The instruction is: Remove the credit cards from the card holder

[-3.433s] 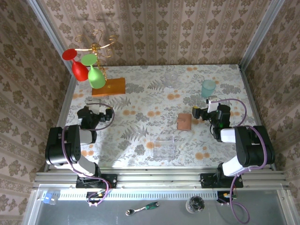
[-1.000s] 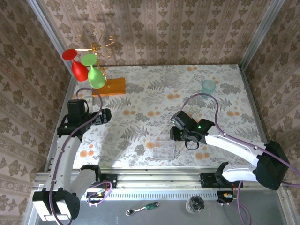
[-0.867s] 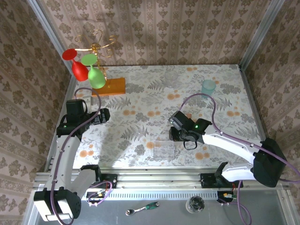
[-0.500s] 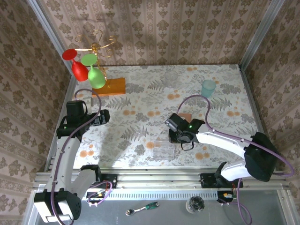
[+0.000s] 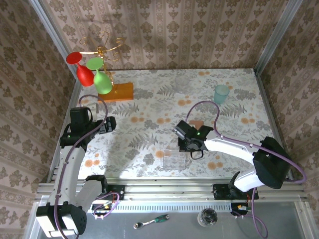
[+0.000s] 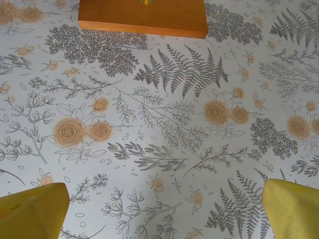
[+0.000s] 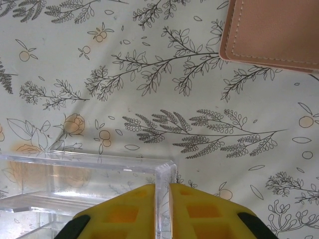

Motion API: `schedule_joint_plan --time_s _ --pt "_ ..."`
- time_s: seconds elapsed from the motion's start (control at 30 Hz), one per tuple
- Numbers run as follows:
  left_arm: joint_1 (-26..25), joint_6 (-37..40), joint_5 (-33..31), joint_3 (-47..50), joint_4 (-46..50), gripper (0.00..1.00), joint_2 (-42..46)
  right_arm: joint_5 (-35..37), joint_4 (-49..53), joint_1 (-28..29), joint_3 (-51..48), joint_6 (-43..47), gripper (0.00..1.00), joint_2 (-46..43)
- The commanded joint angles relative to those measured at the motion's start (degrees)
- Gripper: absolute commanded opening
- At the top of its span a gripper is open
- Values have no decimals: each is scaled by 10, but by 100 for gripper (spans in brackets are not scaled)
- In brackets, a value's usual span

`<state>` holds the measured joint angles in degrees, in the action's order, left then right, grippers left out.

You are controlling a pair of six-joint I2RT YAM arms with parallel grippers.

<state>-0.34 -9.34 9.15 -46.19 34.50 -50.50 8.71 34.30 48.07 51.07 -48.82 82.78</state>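
The card holder lies closed on the table, its reddish-brown leather face up, and fills the top right corner of the right wrist view. The credit cards are hidden. My right gripper is just in front of the holder, its yellow jaws shut on the upright right wall of a clear plastic box. My left gripper hangs over the left of the table, wide open with nothing between its yellow fingertips.
The clear plastic box stands near the front edge. An orange wooden slab bears a stand of red and green glasses at the back left. A teal cup and a clear glass stand at the back.
My right gripper has moved well across to the box's corner and its jaws have closed on the box wall. The left arm has risen and moved across.
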Motion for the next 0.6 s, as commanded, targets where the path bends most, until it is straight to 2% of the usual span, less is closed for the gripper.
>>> schedule_joint_plan --time_s 0.0,0.57 --pt "-2 13 -1 6 2 100 7 32 3 4 18 -6 15 6" --pt "-2 12 6 6 0 100 2 30 1 5 29 -9 14 24"
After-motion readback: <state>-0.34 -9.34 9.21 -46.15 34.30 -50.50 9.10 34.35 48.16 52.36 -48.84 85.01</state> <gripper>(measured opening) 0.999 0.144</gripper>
